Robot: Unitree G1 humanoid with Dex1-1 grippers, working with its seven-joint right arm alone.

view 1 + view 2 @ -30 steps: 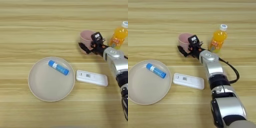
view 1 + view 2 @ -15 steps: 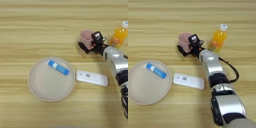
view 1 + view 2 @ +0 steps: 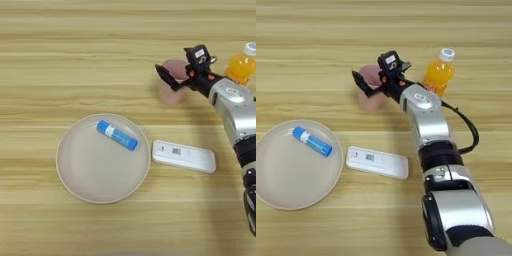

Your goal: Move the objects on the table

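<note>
My gripper [image 3: 374,80] sits upper centre with its black fingers spread either side of the pink cup [image 3: 370,95], rising off it, while the blue tube [image 3: 117,135] rests on the plate [image 3: 82,170] lower left.

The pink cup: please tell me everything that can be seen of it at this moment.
The pink cup is a small cup that looks like plastic, pale pink and blurred in both views, so details of its rim and pose cannot be told. It is near the far side of the table, left of the orange juice bottle and beyond the white device. The right gripper is at it, one black finger on either side; whether it rests on the table cannot be told.
</note>
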